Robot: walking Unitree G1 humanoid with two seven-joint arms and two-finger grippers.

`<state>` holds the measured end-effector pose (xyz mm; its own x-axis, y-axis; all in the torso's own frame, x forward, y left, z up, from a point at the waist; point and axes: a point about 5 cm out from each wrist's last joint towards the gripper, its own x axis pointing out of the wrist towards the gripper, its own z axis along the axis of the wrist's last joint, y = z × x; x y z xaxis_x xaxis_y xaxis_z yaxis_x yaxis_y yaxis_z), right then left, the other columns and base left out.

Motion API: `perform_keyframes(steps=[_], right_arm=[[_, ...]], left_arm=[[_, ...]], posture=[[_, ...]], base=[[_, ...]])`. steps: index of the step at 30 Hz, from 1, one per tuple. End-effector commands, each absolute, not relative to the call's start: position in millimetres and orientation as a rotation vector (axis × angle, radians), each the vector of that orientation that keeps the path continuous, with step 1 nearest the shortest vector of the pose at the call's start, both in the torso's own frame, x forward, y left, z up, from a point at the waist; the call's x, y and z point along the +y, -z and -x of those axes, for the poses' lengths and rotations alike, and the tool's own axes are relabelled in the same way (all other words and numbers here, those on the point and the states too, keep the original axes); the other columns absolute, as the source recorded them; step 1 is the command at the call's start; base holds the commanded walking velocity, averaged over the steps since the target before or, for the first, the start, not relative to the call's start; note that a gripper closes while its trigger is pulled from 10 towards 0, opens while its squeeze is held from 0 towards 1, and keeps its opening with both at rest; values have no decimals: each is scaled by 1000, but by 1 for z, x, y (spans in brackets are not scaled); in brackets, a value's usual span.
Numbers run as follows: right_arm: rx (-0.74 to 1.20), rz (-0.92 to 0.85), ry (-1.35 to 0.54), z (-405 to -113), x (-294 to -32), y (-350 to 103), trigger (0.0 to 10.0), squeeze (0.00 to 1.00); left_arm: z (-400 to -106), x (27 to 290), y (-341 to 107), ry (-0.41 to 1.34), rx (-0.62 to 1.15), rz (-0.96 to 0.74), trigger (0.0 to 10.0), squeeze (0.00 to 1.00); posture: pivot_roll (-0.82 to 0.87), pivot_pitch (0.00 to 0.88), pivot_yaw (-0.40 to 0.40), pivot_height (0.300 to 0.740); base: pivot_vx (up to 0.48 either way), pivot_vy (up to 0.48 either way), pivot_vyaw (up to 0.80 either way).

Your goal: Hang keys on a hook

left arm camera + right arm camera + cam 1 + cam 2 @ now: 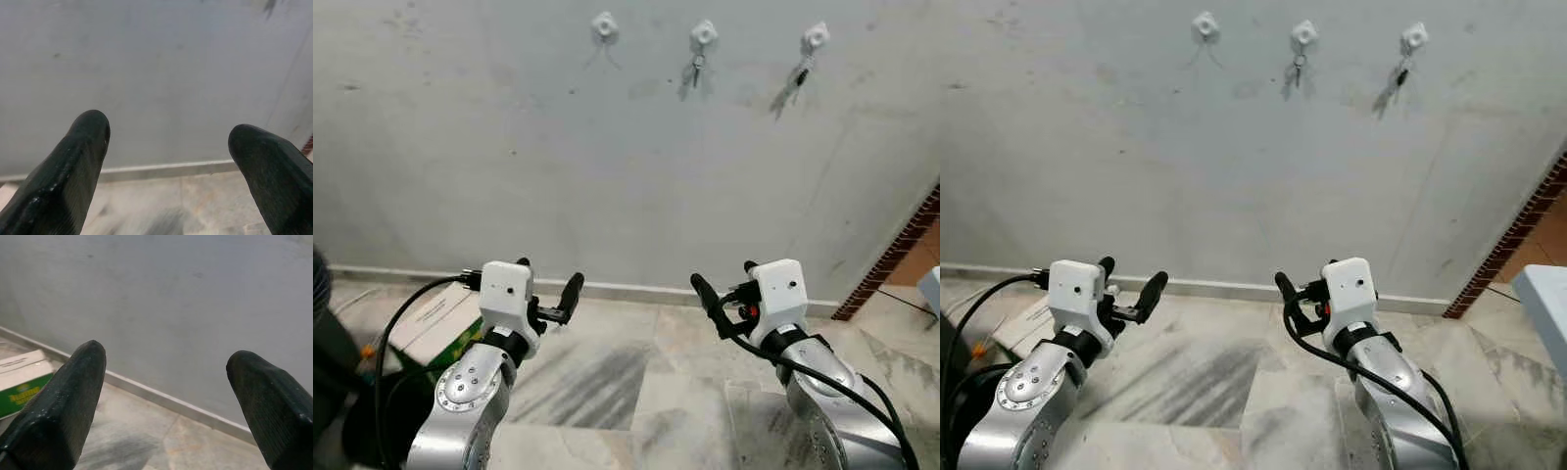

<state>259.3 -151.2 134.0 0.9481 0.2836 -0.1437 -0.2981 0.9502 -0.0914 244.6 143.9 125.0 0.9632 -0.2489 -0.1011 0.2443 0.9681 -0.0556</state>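
Observation:
High on the grey wall are three white hooks. The left hook is bare. A small set of keys hangs from the middle hook, and another set of keys hangs from the right hook. My left gripper and right gripper are held low in front of me, well below the hooks, pointing at the wall. Both are open with nothing between their fingers, as the left wrist view and right wrist view show.
A cardboard box with green print lies on the marble floor at my left, next to a dark object. A brick wall edge and a white object stand at the right. A baseboard runs along the wall.

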Motion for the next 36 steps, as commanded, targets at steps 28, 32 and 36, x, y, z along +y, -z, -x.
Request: perform_keyframes(steps=[28, 32, 36], right_arm=[[99, 130, -280, -268, -151, -143, 10000, 0], [83, 128, -289, -272, -147, -147, 10000, 0], [82, 134, -296, -272, -146, -147, 10000, 0]], left_arm=[[-266, 150, -132, 242, 71, 13, 10000, 0], [-267, 149, -131, 267, 71, 13, 10000, 0], [-267, 147, -132, 276, 68, 24, 10000, 0]], posture=[[-51, 35, 30, 740], [-53, 34, 31, 740], [-55, 35, 27, 740]], base=[[-100, 0, -140], [0, 0, -780], [0, 0, -777]])
